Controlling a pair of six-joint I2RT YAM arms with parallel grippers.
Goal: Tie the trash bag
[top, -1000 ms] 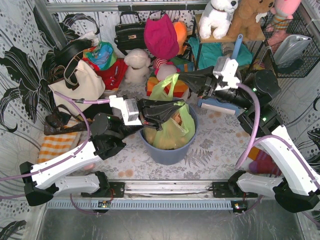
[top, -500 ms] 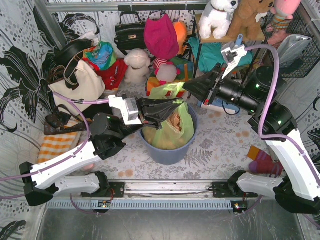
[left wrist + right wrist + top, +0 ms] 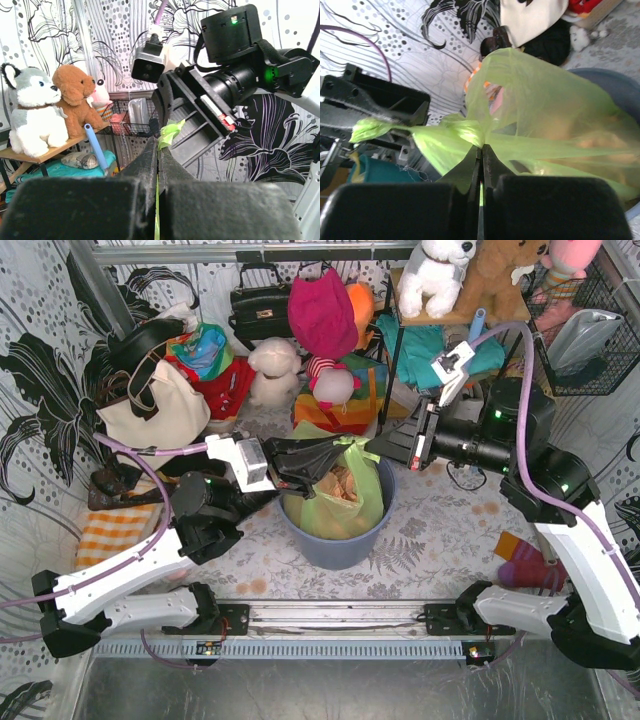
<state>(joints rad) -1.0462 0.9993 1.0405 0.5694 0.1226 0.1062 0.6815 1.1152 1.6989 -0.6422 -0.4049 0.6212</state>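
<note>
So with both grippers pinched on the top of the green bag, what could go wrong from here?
1. Tearing: the trash bag is thin film stretched between the shut left gripper and right gripper; a harder pull might rip it.
2. Slipping: each gripper pinches only a narrow twisted strip, so an end could slide out.
3. The bag sits in the blue bin; a sideways pull might drag or tip it.
</note>
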